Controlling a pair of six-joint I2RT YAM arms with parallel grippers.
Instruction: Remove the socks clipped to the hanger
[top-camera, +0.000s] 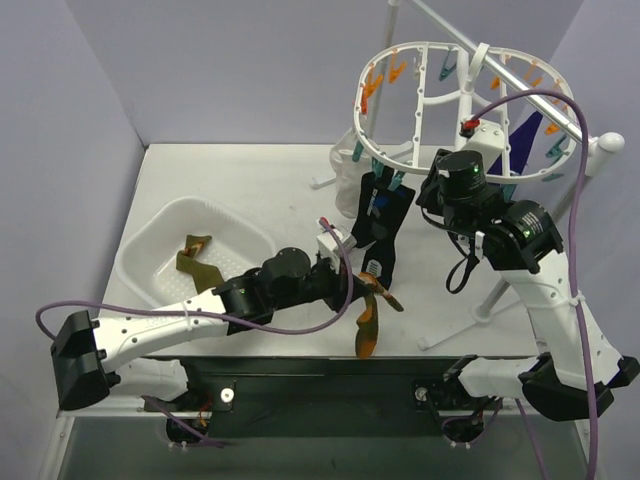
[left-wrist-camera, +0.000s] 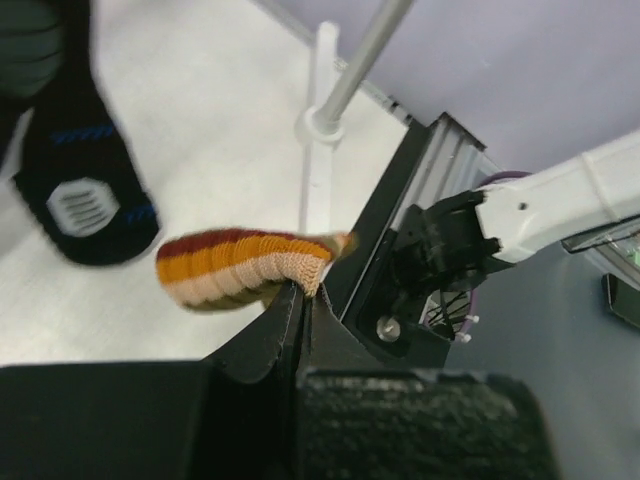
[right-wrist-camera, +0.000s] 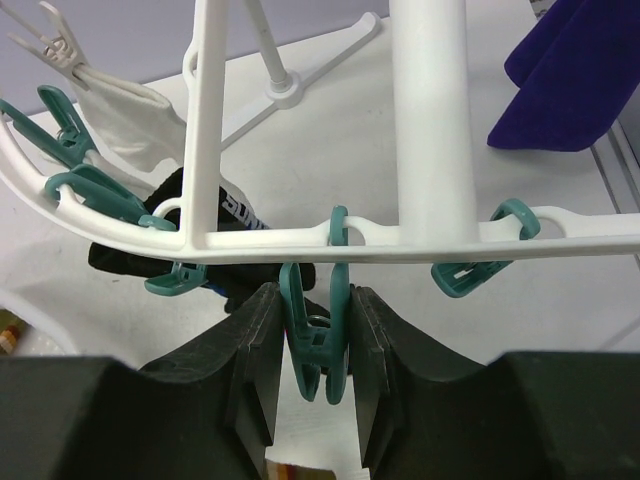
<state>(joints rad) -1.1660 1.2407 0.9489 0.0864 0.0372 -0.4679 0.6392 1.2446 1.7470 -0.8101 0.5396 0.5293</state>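
The white oval hanger (top-camera: 440, 70) hangs at the back right, ringed with teal and orange clips. Black socks (top-camera: 378, 225) with white print, a white sock (top-camera: 350, 160) and a dark purple sock (top-camera: 522, 140) are clipped to it. My left gripper (top-camera: 350, 285) is shut on an orange-brown striped sock (left-wrist-camera: 240, 265), which dangles free near the table's front edge (top-camera: 368, 322). My right gripper (right-wrist-camera: 312, 350) is closed on a teal clip (right-wrist-camera: 316, 335) under the hanger rim (right-wrist-camera: 300, 243); nothing shows in that clip. The black sock (right-wrist-camera: 150, 240) hangs just left of it.
A white perforated tub (top-camera: 160, 235) at the left holds another orange-brown sock (top-camera: 195, 258). The hanger's white stand (top-camera: 500, 290) has legs spread over the table at the right, and its pole (left-wrist-camera: 365, 50) rises behind the held sock. Purple walls close the sides.
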